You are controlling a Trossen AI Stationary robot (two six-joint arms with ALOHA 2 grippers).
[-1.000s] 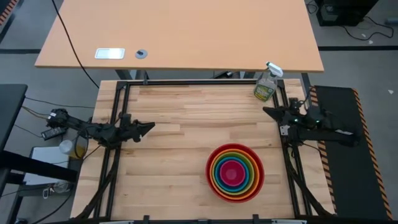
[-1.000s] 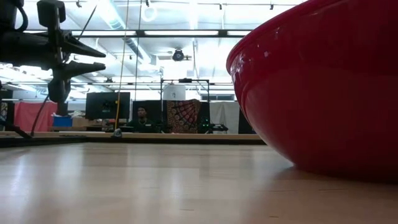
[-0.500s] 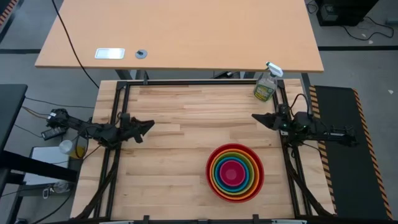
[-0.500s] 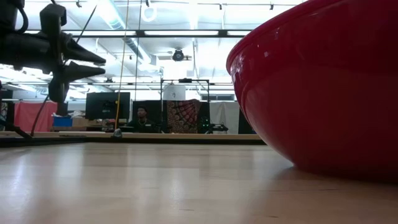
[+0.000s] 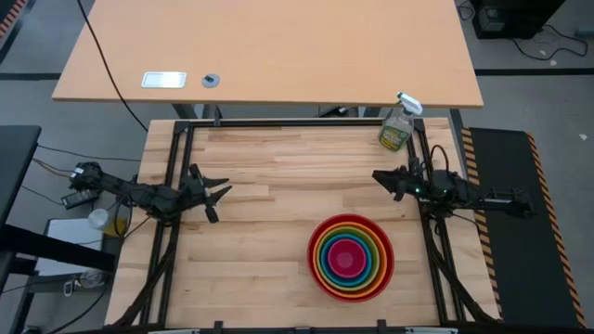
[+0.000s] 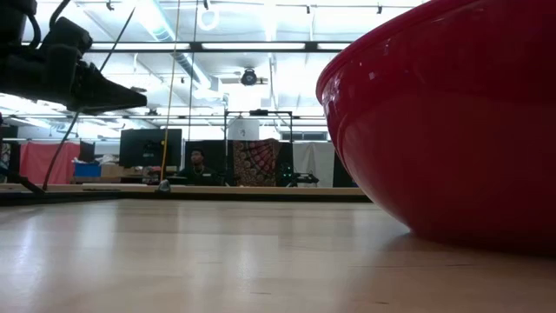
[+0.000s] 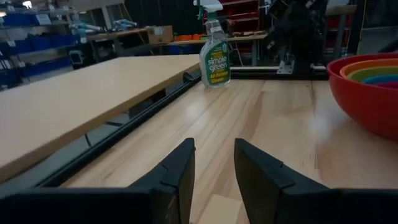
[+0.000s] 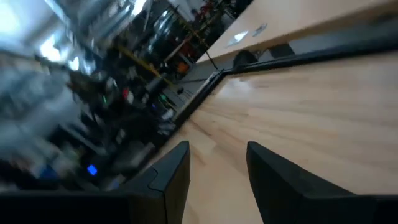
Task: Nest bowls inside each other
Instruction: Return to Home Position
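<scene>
The bowls [image 5: 351, 257] stand nested in one stack on the table's near right part, with the red one [image 6: 443, 122] outermost and resting on the wood by its bottom. Orange, green and blue rims follow inward, and the pink one [image 5: 346, 259] is in the middle. The stack's rims [image 7: 367, 68] also show in the left wrist view. My left gripper [image 5: 218, 195] hovers at the table's left edge, level and open [image 7: 214, 158], with nothing between its fingers. My right gripper [image 5: 379, 176] hovers at the right edge, beyond the stack, level and open [image 8: 217, 158], holding nothing.
A clear spray bottle [image 5: 397, 125] stands at the table's far right corner and shows in the left wrist view [image 7: 214, 53]. A black frame rail [image 5: 297, 122] runs along the table's edges. Bare wood lies between the two grippers.
My left gripper has rolled about its own axis in place: its fingers stood one above the other and now lie side by side. My right gripper has sunk, and its fingertips have gone a little toward the table's left. The bowls have kept still.
</scene>
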